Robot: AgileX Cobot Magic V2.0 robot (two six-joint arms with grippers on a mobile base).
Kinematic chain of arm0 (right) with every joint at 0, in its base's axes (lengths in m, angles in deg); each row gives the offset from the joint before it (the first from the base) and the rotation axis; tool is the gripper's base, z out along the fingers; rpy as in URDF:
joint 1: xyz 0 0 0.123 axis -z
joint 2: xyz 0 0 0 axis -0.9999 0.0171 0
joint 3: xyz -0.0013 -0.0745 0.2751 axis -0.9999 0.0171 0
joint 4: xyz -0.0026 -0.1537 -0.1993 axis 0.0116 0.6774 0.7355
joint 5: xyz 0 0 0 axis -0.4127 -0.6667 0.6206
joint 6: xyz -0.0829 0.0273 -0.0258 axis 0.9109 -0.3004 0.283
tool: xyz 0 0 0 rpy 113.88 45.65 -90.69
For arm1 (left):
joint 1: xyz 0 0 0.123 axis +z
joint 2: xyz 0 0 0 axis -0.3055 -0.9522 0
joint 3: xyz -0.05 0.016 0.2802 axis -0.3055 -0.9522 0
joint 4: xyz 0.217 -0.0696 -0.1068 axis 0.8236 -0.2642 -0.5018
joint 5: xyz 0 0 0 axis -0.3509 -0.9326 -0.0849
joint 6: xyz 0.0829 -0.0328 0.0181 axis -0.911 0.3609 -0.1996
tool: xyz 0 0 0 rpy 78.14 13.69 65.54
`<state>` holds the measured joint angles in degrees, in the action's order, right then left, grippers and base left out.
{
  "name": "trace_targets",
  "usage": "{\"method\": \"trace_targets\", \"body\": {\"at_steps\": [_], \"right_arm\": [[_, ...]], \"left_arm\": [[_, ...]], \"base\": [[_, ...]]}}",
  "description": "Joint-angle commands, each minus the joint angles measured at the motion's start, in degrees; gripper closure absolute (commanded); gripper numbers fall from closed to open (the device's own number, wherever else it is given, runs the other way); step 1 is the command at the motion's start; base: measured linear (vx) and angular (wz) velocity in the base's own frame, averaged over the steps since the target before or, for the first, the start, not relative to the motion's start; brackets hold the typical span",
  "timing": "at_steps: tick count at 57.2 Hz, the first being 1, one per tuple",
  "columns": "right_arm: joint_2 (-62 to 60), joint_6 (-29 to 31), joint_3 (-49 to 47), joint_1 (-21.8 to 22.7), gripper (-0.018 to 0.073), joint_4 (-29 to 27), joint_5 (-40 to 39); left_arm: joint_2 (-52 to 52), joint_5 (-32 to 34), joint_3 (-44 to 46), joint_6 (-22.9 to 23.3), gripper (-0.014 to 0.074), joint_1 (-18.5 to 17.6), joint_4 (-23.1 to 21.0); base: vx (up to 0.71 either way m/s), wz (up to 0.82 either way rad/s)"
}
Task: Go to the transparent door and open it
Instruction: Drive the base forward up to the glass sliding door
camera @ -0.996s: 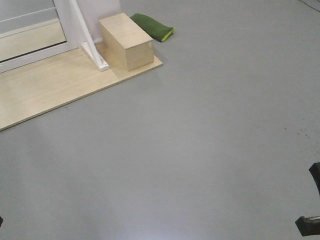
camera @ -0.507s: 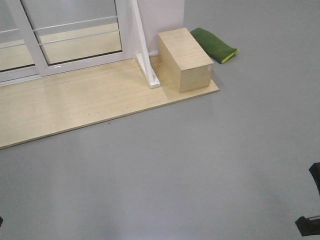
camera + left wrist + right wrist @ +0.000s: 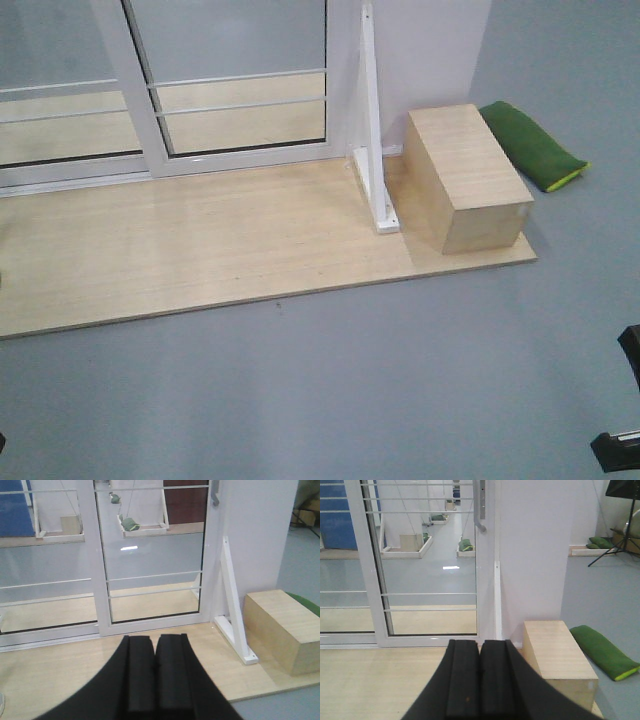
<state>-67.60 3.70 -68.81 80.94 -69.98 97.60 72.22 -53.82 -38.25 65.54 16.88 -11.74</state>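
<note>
The transparent door (image 3: 240, 60) is a white-framed glass panel with thin horizontal bars, standing at the back of a pale wooden platform (image 3: 200, 250). In the right wrist view the door (image 3: 427, 555) shows its curved grey handle (image 3: 481, 515) on the right stile. The left wrist view catches the door (image 3: 152, 555) and the handle's lower end (image 3: 215, 495). My left gripper (image 3: 155, 639) and right gripper (image 3: 480, 642) are both shut and empty, well short of the door and high above the floor.
A similar glass panel (image 3: 50, 90) without a handle is left of the door. To the door's right a white brace (image 3: 375, 150) stands against a white wall panel (image 3: 535, 555). Beside it are a wooden box (image 3: 465, 175) on the platform and a green cushion (image 3: 530, 145) on the grey floor.
The whole scene has slid right and down in the front view. The door and platform, earlier at the top left corner, now fill the upper part. The grippers stay shut.
</note>
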Motion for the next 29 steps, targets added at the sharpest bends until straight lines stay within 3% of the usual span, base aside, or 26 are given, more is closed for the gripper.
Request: {"method": "trace_targets", "body": {"at_steps": [1,29], "right_arm": [[-0.90,0.07,0.16,0.25,0.0564,0.44,-4.64],[-0.90,0.07,0.16,0.25,0.0564,0.44,-4.64]], "left_arm": [[0.86,5.12,-0.49,0.32,0.0603,-0.33,-0.25],[0.86,5.12,-0.49,0.32,0.0603,-0.33,-0.25]], "base": [[0.52,0.27],[0.51,0.18]]}}
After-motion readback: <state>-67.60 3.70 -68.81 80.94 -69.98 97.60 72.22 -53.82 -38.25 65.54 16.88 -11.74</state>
